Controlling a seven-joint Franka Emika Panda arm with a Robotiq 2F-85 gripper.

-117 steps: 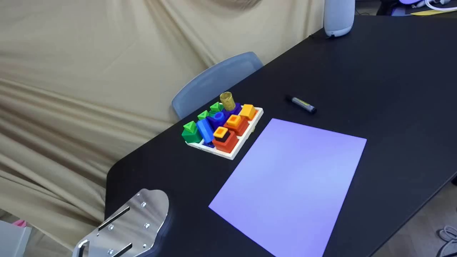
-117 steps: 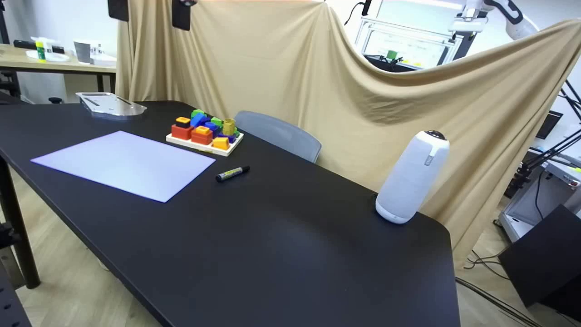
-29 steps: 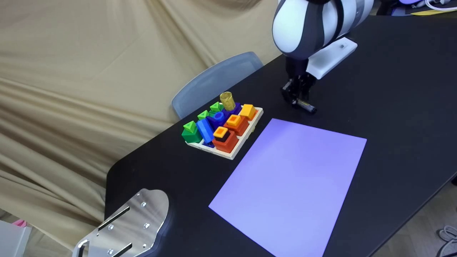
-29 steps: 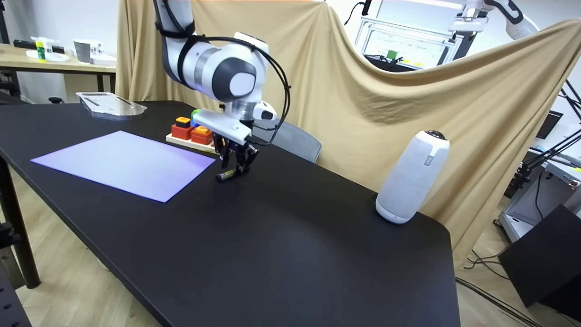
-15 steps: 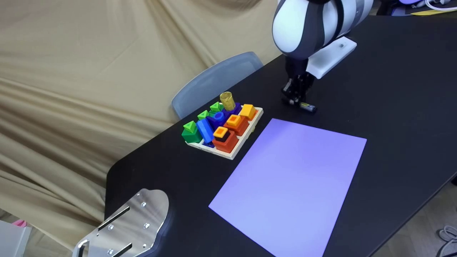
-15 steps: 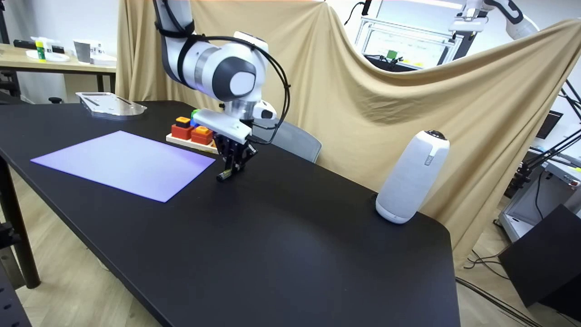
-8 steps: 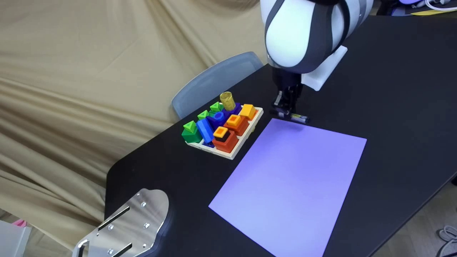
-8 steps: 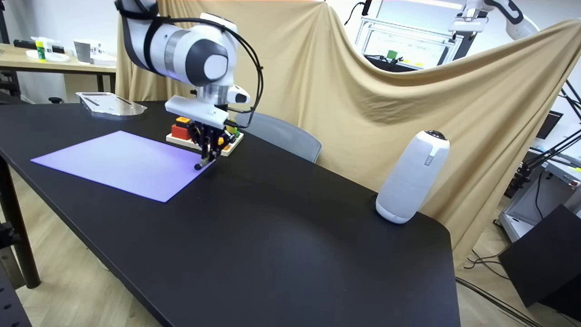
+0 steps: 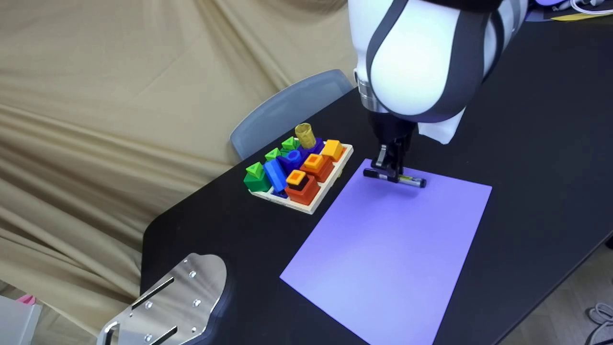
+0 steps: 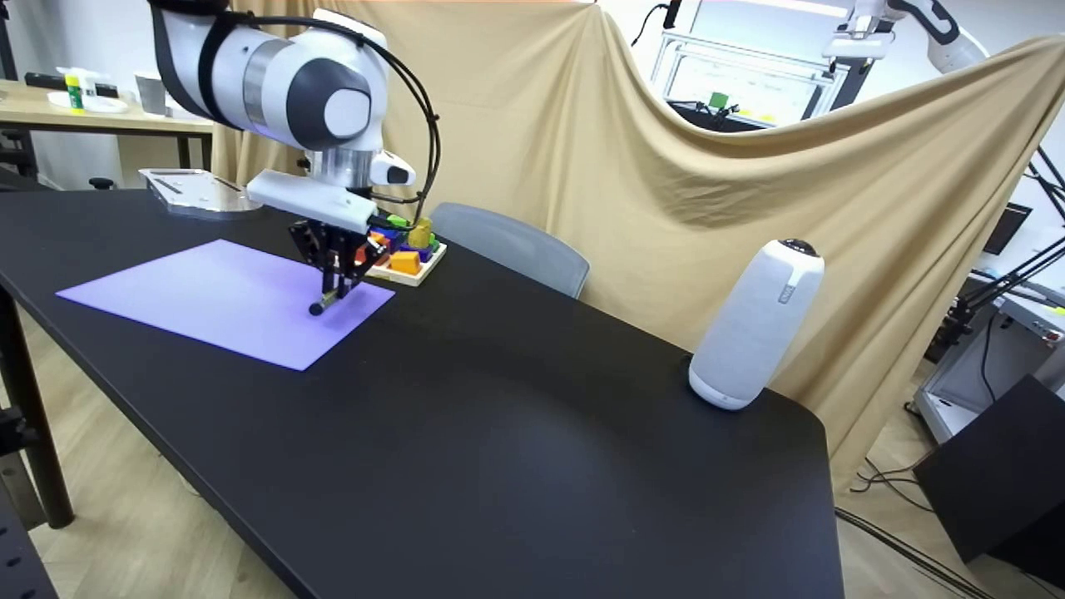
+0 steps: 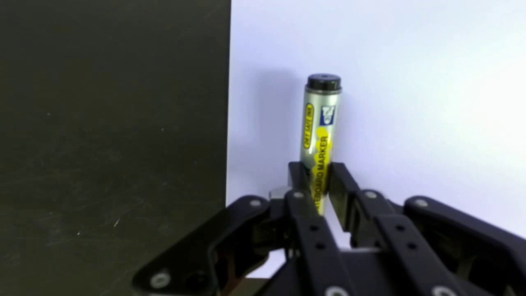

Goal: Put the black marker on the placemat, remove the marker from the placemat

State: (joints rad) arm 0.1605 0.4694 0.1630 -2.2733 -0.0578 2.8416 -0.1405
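The gripper (image 11: 319, 179) pinched the marker (image 11: 323, 123) by its barrel, a finger (image 11: 342, 181) on each side, one black end showing past the fingertips in the wrist view. In both exterior views the marker was over the mat (image 9: 388, 254), close to one edge and near the corner by the tray (image 9: 327, 182) of blocks (image 9: 303, 191). It seemed to hang just above the mat, though contact was hard to judge. The mat lay flat on the black table (image 10: 541, 466), apart from the tray.

Black table (image 10: 532, 466), placemat (image 9: 383, 254), tray (image 9: 327, 184), metal plate (image 9: 172, 309)
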